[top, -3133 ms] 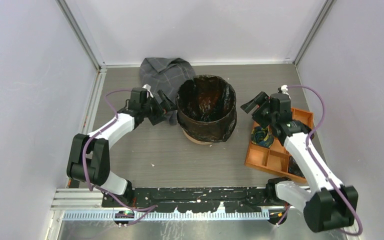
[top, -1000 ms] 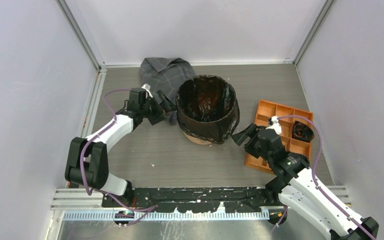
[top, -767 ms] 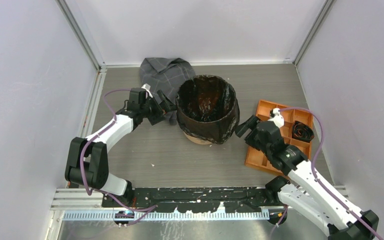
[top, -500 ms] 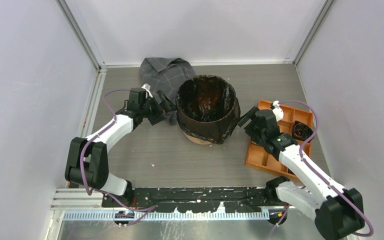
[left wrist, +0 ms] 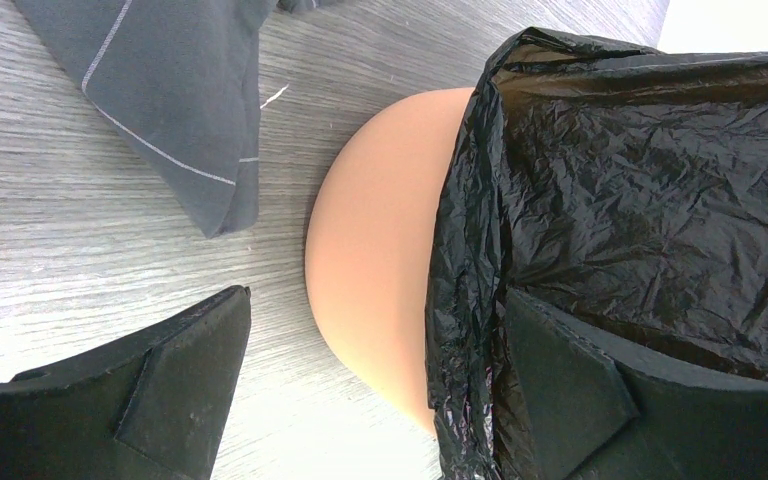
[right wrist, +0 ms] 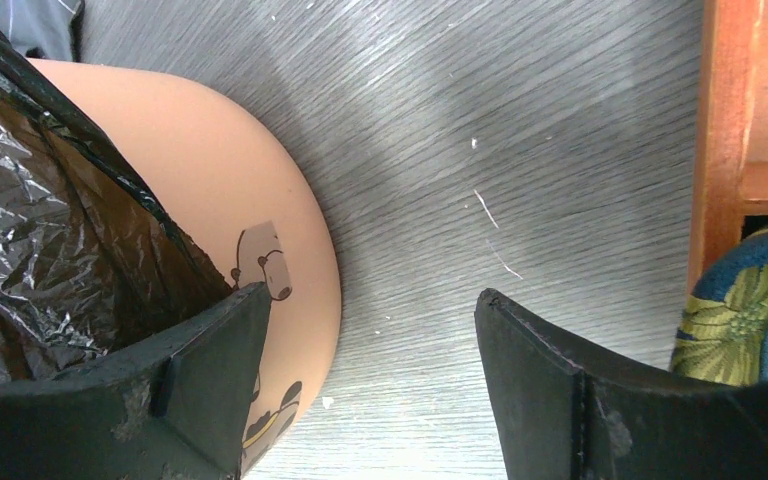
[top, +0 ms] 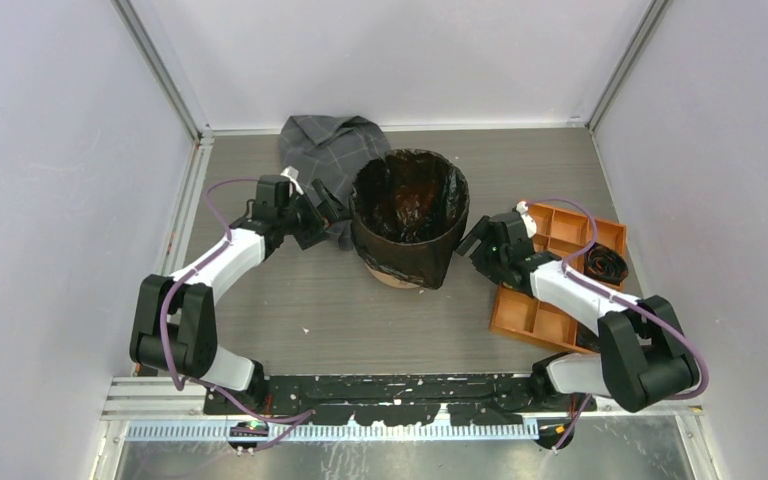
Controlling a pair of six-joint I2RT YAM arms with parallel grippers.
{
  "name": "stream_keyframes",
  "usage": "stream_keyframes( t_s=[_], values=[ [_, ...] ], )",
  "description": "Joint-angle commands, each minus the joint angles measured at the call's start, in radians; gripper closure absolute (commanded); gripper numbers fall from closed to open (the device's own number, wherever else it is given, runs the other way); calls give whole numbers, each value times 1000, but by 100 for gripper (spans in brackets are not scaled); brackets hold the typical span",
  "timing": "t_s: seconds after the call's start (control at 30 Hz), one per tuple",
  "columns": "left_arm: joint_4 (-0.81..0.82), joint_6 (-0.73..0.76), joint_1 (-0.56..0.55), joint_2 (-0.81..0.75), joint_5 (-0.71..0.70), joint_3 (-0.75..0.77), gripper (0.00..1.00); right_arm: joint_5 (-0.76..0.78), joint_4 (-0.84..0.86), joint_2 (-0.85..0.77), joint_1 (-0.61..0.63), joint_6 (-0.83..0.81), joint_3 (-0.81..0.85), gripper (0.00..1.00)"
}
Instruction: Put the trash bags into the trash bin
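Draping over the rim of the orange trash bin standing on the desk, the black trash bag lines it, while the left pincer and right pincer sit close at either side, both spread wide.

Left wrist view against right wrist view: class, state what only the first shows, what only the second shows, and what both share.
Only left wrist: a patch of the white wall. Only right wrist: the orange tray's wall, a blue-and-yellow patterned item inside it, dark printed marks on the trash bin. Both: the black trash bag draped over that bin, the grey checked cloth, the grey table, the open left gripper or right gripper.
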Motion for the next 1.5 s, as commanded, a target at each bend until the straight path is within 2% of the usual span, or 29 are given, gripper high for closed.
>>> stream_keyframes(
  t_s=[0.0,0.37,0.57,0.7,0.77,1.13,1.47],
  values=[
    [19,15,-2,-19,28,45,0,-11,20,-27,-1,-16,33,20],
    [-34,49,0,-56,-11,64,0,38,-214,-255,-47,-38,59,14],
    [-155,127,0,-128,-49,111,0,68,-334,-389,-48,-72,91,7],
    [-261,195,0,-215,-71,143,0,89,-436,-473,-48,-121,159,0],
    [-311,227,0,-267,-81,146,0,95,-478,-510,-48,-147,200,0],
    [-452,439,0,-540,-34,77,0,131,-641,-582,-49,-270,384,0],
    [-509,472,0,-652,-40,55,0,112,-661,-608,-49,-289,405,0]
  ],
)
